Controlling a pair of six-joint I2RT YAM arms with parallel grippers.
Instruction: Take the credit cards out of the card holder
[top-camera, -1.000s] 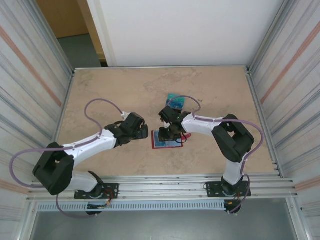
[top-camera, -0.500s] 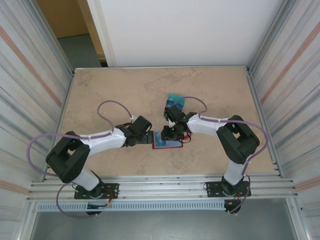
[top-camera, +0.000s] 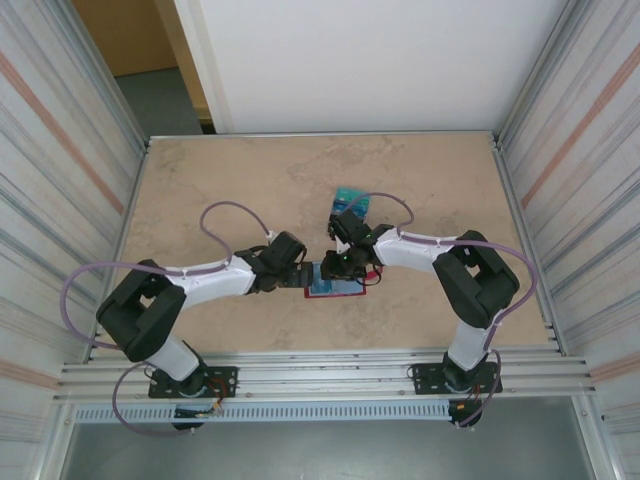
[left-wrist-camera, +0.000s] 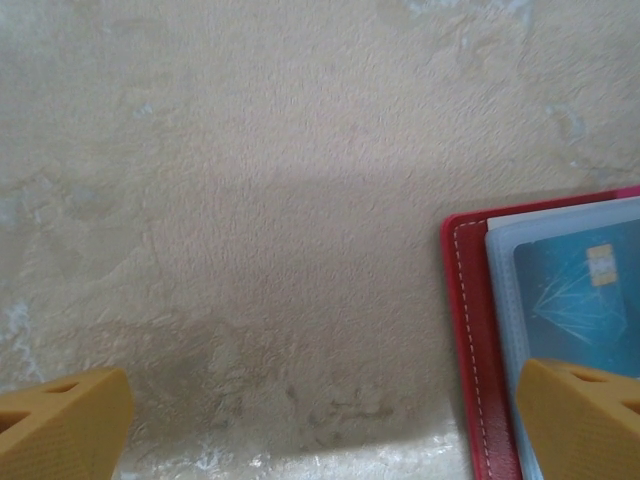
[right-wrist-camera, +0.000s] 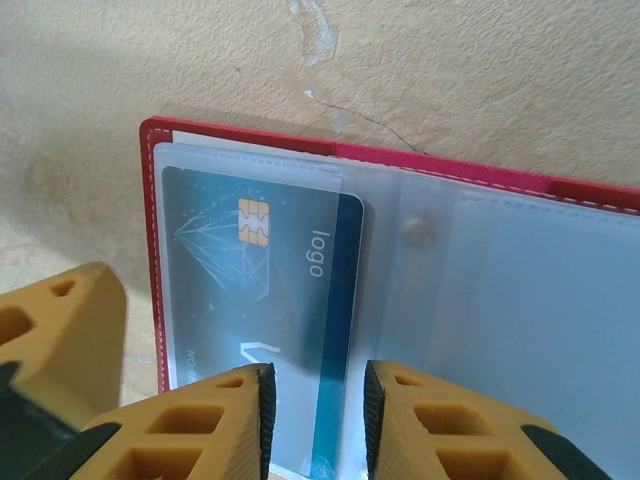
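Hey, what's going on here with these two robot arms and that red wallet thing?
Two robot arms are emptying an open red card holder that lies flat on the table. The right tool hovers low over it, jaws slightly apart above a teal card that sits in a clear pocket. The left tool is wide open at the holder's left edge, with one finger over the red border. Some loose teal cards lie on the table farther back.

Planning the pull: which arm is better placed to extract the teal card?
Likely right: the right gripper hangs over the teal card; the left gripper, wide open, reaches the card holder's edge.
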